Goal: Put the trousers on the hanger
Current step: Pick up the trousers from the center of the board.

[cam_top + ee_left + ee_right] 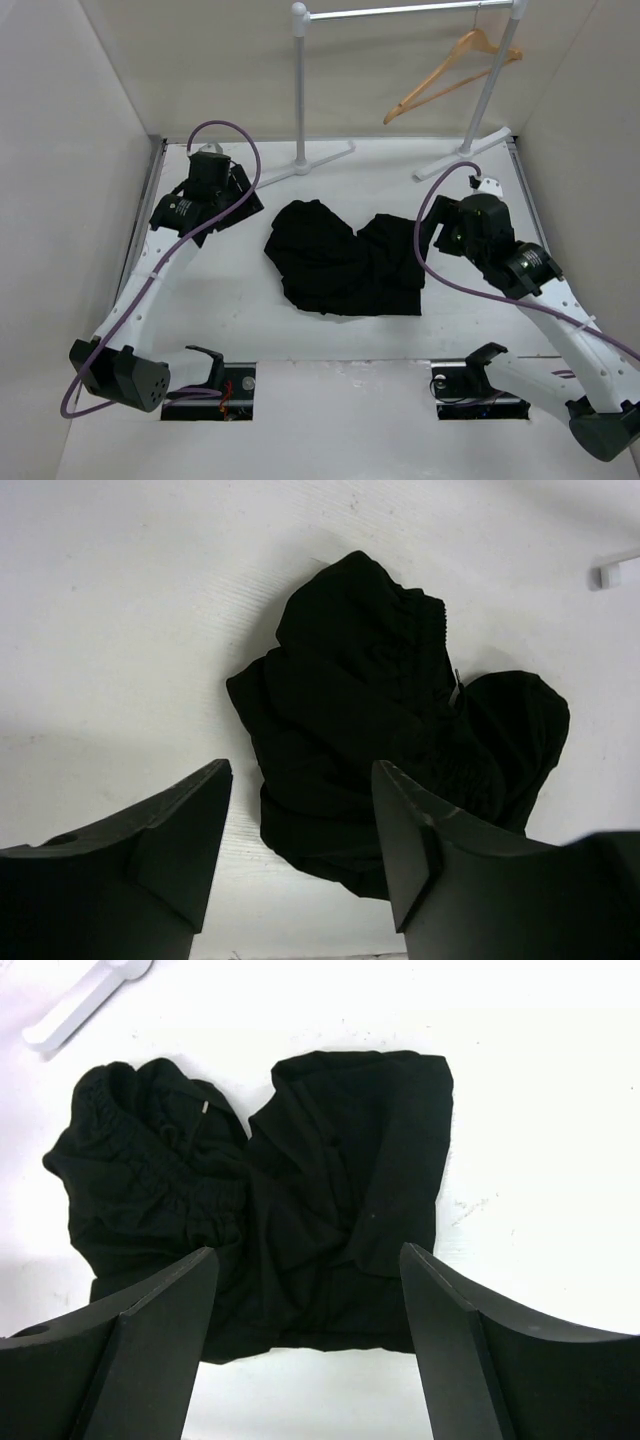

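Observation:
The black trousers (345, 262) lie crumpled in a heap on the white table, mid-centre. They also show in the left wrist view (390, 740) and the right wrist view (270, 1200). The tan wooden hanger (450, 75) hangs by its hook on the clothes rack at the back right. My left gripper (247, 195) is open and empty, just left of the heap; in its own view (300, 820) it hovers above the heap's edge. My right gripper (428, 238) is open and empty at the heap's right edge; in its own view (308, 1300) it is above the cloth.
The silver-and-white clothes rack (298, 90) stands at the back, its white feet (310, 165) on the table behind the trousers. One foot shows in the right wrist view (85, 1000). White walls enclose the table on three sides.

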`<state>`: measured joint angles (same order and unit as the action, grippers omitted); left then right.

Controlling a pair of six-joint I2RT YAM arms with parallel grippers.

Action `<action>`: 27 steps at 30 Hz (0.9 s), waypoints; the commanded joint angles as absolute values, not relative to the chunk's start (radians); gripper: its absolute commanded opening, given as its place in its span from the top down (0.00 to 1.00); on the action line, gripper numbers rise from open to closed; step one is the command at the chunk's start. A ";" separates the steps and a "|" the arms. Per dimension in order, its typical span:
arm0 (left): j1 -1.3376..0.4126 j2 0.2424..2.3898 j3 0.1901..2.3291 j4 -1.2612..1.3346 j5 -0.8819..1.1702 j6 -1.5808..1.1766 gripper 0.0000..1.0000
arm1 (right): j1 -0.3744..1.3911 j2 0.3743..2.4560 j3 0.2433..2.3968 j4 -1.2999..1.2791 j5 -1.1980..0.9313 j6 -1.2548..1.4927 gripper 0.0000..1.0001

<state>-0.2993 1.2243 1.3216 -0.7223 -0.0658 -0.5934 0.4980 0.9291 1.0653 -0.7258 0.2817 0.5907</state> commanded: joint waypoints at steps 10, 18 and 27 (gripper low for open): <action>-0.272 1.174 1.296 -0.635 -0.026 -0.594 0.52 | 0.498 0.972 1.181 -0.620 0.189 0.552 0.89; -0.194 1.135 1.178 -0.641 -0.028 -0.655 0.89 | 0.637 1.351 1.365 -0.425 0.032 0.497 0.66; -0.124 1.052 0.996 -0.624 0.074 -0.719 0.47 | 0.668 1.825 1.617 -0.293 -0.052 0.408 0.17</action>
